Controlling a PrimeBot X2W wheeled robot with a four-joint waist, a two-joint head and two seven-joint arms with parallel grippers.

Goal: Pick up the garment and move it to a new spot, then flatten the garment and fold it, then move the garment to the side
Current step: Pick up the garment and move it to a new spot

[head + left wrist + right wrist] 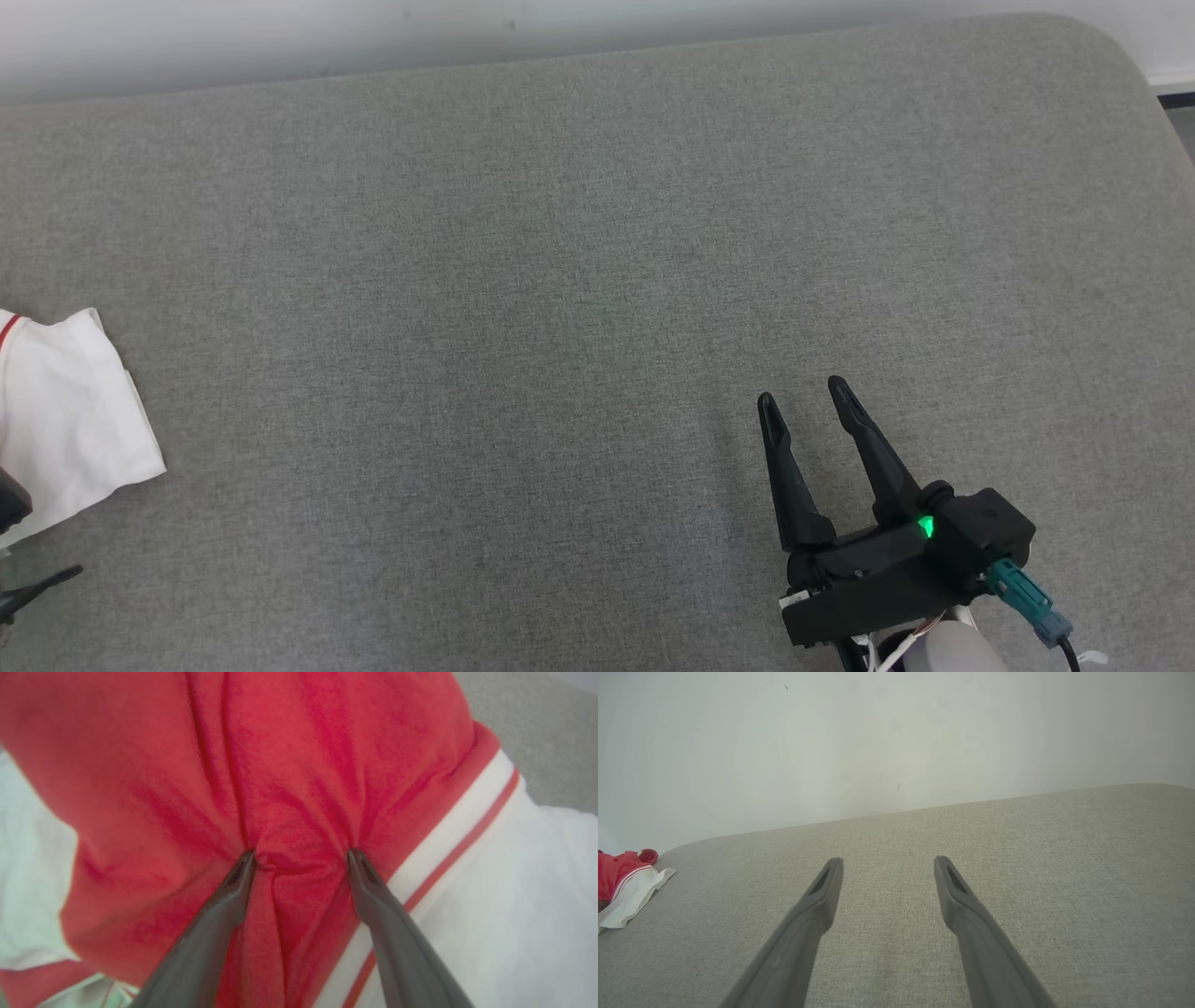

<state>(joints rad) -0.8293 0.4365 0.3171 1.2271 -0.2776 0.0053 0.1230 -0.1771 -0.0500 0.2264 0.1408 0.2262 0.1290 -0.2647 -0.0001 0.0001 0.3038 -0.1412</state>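
Garment lies bunched at the left edge of the grey cushion; 1 white sleeve pokes into the head view. My left claw is spread, its 2 tips dug into soft red knit beside the striped trim, a ridge puckered between them. I judge it's set to pinch. Right claw is spread and empty over coarse woven upholstery, near right, well apart from the cloth.
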